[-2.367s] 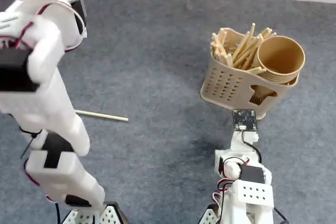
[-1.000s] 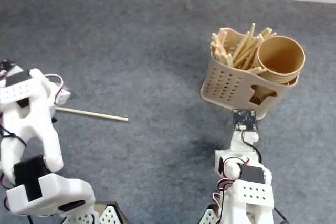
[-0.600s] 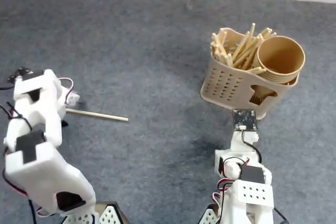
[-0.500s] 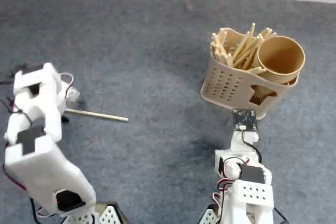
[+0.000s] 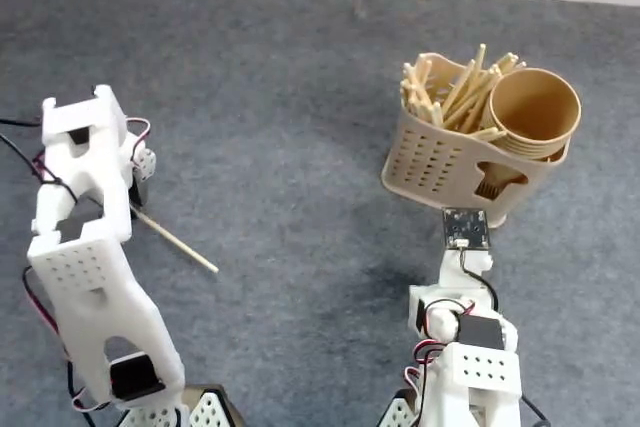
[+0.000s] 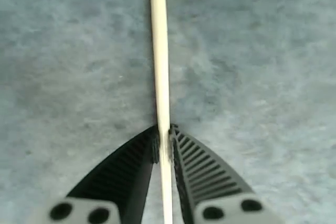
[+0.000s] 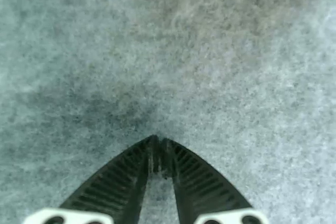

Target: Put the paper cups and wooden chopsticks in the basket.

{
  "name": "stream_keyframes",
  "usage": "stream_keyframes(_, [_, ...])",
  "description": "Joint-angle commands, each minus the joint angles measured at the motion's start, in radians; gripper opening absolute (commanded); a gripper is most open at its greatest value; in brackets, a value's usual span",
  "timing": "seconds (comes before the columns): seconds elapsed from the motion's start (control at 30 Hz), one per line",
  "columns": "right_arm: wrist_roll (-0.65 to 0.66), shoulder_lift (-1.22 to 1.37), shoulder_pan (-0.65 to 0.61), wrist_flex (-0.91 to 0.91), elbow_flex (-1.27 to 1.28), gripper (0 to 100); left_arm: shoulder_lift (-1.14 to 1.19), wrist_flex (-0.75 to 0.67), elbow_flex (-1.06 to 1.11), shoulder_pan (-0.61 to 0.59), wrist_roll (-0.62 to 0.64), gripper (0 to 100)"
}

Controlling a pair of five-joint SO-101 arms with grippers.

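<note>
Basket (image 5: 440, 162): cups (image 5: 535, 107), most chopsticks (image 5: 455, 87) in. One chopstick (image 6: 159, 51) outstanding, pinched between left fingers (image 6: 131, 166). Right fingers (image 7: 194, 177) closed, empty, basket just beyond.

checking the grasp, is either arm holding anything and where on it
The left gripper holds a wooden chopstick toward one end, with most of its length past the jaws. The right gripper holds nothing.

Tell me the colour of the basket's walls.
Pale beige basket, its walls pierced with rows of small slots; clearest in the high view.
</note>
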Motion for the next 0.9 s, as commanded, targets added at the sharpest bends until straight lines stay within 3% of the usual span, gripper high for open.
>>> stream_keyframes(0.0, [0.012,0.001,0.018,-0.022,0.001,4.1,-0.05,0.109,-0.097,0.044,0.003,0])
stream_keyframes(0.23, [0.012,0.001,0.018,-0.022,0.001,4.1,-0.173,0.213,-0.143,0.113,-0.003,0])
stream_keyframes(0.33, [0.012,0.001,0.018,-0.022,0.001,4.1,-0.266,0.229,-0.14,0.142,-0.077,0])
stream_keyframes(0.53, [0.012,0.001,0.018,-0.022,0.001,4.1,-0.516,0.23,0.016,0.208,-0.098,0])
stream_keyframes(0.77, [0.012,0.001,0.018,-0.022,0.001,4.1,-0.889,0.204,0.231,0.323,-0.146,0])
stream_keyframes(0.87, [0.012,0.001,0.018,-0.022,0.001,4.1,-1.015,0.077,0.3,0.34,-0.153,0])
